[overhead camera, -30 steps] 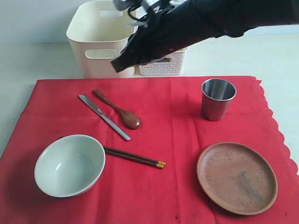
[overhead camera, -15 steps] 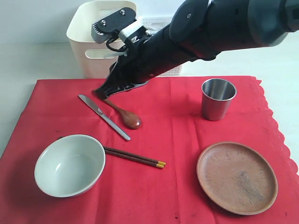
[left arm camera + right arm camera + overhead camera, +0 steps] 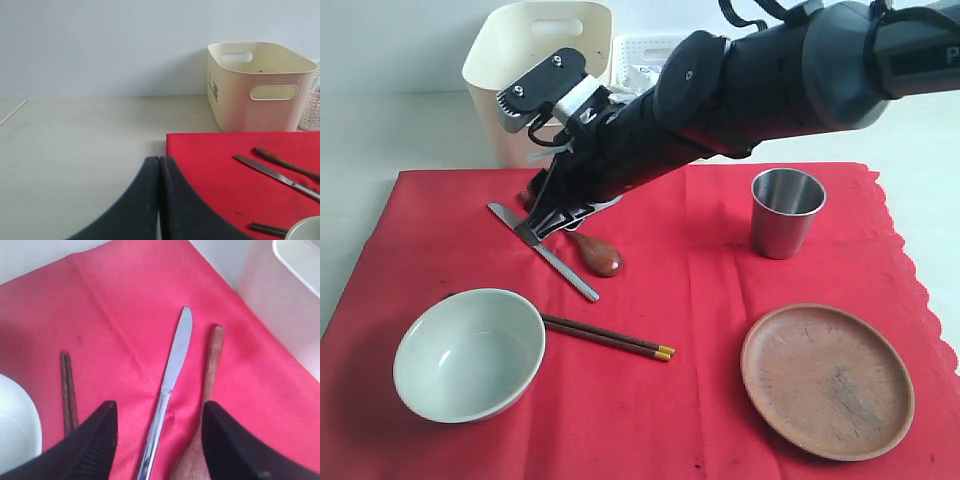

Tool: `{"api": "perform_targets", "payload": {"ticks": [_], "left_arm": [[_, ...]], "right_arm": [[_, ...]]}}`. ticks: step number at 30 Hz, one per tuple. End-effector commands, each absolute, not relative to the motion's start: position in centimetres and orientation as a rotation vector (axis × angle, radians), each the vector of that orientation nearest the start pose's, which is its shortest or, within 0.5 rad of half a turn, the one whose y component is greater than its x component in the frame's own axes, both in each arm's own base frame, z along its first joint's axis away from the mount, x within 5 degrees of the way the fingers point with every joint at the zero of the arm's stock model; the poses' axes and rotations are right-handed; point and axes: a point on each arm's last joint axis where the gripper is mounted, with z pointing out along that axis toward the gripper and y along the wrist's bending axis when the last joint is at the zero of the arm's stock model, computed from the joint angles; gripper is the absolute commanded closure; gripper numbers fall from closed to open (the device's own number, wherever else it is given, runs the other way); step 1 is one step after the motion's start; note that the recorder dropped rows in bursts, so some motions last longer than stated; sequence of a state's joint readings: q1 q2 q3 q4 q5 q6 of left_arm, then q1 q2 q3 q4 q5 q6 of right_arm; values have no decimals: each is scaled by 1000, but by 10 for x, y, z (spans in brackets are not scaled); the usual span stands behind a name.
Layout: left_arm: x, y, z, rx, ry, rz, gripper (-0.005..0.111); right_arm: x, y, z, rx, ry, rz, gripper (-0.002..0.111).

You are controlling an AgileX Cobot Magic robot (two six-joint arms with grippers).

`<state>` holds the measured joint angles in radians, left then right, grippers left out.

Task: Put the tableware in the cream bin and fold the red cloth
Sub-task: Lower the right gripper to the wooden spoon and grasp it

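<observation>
Upper left of the frame, the right claw (image 3: 534, 228) hangs fingers apart over the knife (image 3: 566, 271), lying on the red cloth (image 3: 700, 330) just beside the spoon (image 3: 601, 258). It should settle astride the knife alone, clear of the spoon, before pinching. The left claw (image 3: 159, 172) sits pressed together.

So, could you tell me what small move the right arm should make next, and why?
Probably lower straight down and close on the knife: the right fingers stand open on either side of its handle. The spoon lies close beside one, so keep centred.
</observation>
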<state>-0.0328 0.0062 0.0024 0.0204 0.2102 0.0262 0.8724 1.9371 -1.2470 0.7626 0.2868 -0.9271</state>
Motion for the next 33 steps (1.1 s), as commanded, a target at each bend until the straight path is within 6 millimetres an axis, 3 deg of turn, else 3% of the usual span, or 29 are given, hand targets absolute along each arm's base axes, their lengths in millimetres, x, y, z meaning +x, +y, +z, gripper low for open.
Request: {"api": "perform_targets", "payload": {"ticks": [1,9,21,33], "left_arm": [[56,-1,194,59,1691,14,107],[56,-1,194,59,1691,14,107],[56,-1,194,59,1691,14,107],[56,-1,194,59,1691,14,107]], "right_arm": [[258,331,178,-1355,2014,488,58],[273,335,140,-1307,2023,378,58],[289,350,96,-1392,2172,467,58],[305,336,92,-1382,2265,458,58]]}}
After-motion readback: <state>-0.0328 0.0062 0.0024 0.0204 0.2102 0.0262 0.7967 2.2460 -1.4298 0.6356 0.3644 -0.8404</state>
